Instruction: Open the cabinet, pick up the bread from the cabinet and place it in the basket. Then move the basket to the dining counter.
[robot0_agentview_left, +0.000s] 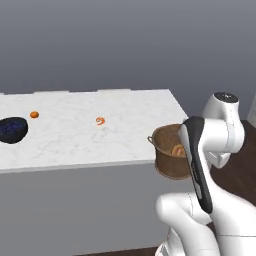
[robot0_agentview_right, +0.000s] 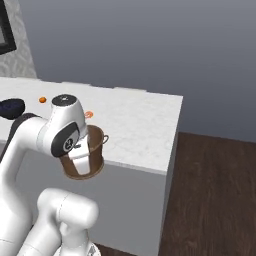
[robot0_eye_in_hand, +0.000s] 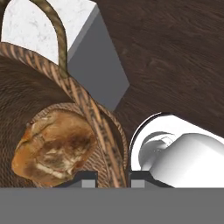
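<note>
Now the dining counter (robot0_agentview_left: 75, 135) is the landmark: the basket (robot0_agentview_left: 167, 160), bread (robot0_eye_in_hand: 54, 146) inside, hangs at its near corner edge. The gripper (robot0_eye_in_hand: 113, 180), jaws pinched narrow on the basket's wall, should carry it level and further over the slab before lowering.

Arm (robot0_agentview_left: 215, 165): glossy white shells, rounded, bulbous at joints. Long black inlay strip along one link in left base view, tapering toward both ends. Top joint capped by flat dark disc with faint markings. In right base view same white links, dark oval panel on side of upper joint housing, pale grey recess below it. Lower segments thick, smooth, thinly seamed. No cables or screws discernible. Gripper (robot0_eye_in_hand: 113, 180): two small dark fingertips with grey pads.
</note>
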